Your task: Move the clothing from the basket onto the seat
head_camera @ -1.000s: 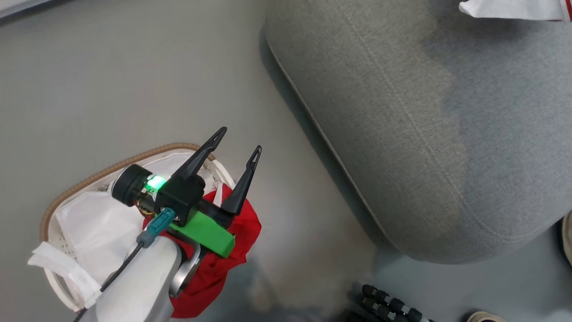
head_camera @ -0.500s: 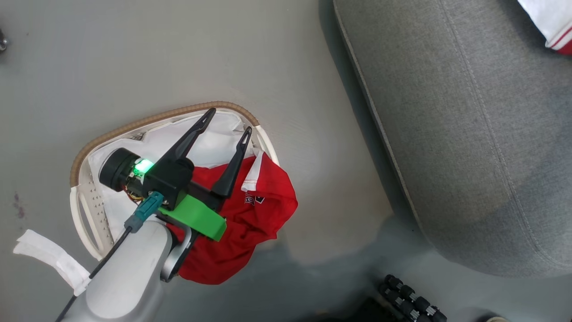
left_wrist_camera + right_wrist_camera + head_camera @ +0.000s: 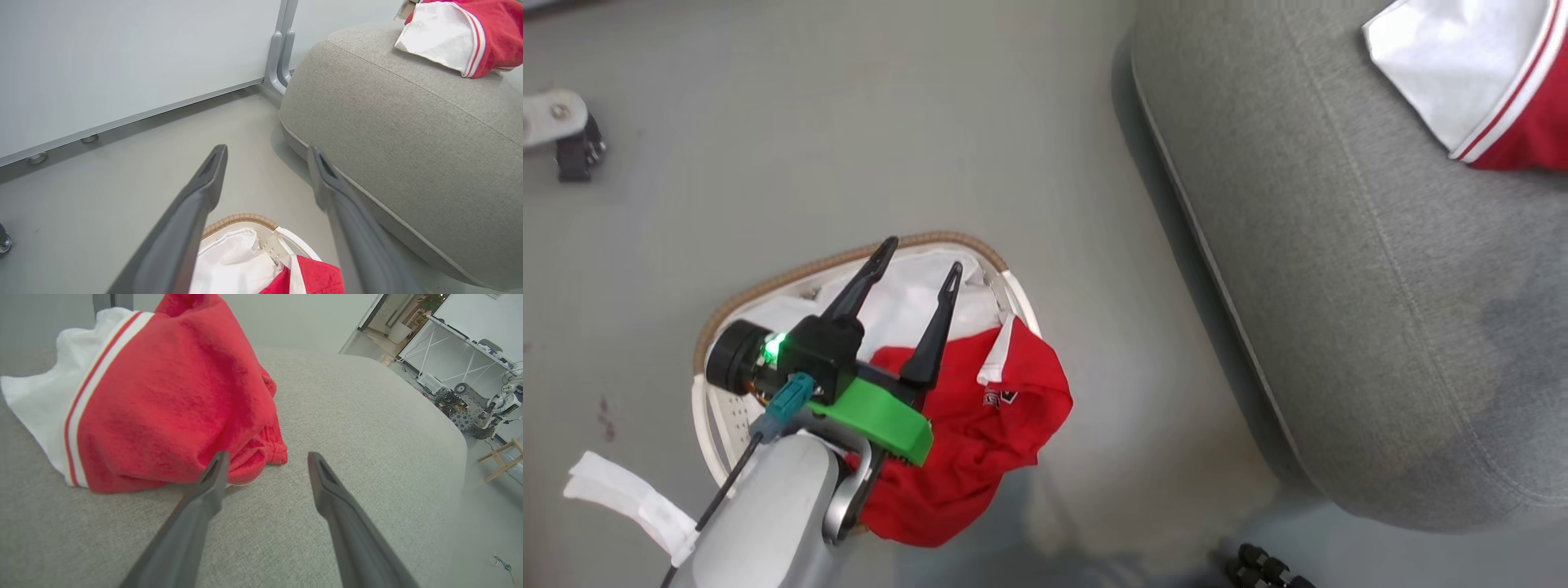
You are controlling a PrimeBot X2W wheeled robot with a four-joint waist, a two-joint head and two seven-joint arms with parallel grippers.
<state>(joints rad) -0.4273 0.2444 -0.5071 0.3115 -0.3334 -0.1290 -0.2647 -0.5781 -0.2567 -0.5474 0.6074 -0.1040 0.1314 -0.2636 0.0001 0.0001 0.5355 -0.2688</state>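
Holds the left gripper (image 3: 917,257) spread and empty above the basket (image 3: 768,286), with the red clothing (image 3: 980,425) half inside and hanging out over the rim on the side of the seat (image 3: 1339,286). Holds the right gripper (image 3: 267,457) spread and empty too, low over the seat, just beside a second red-and-white piece (image 3: 171,408) lying on it.

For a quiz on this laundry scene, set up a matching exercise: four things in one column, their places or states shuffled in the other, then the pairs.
Things:
1. left tool
2. right tool
3. red shirt with dark logo
4. red and white striped garment

Places or states:
A. lying crumpled on the seat
B. open, over the basket
C. draped over the basket's rim
D. open, over the seat, beside a garment

Pairs: 1-B, 2-D, 3-C, 4-A
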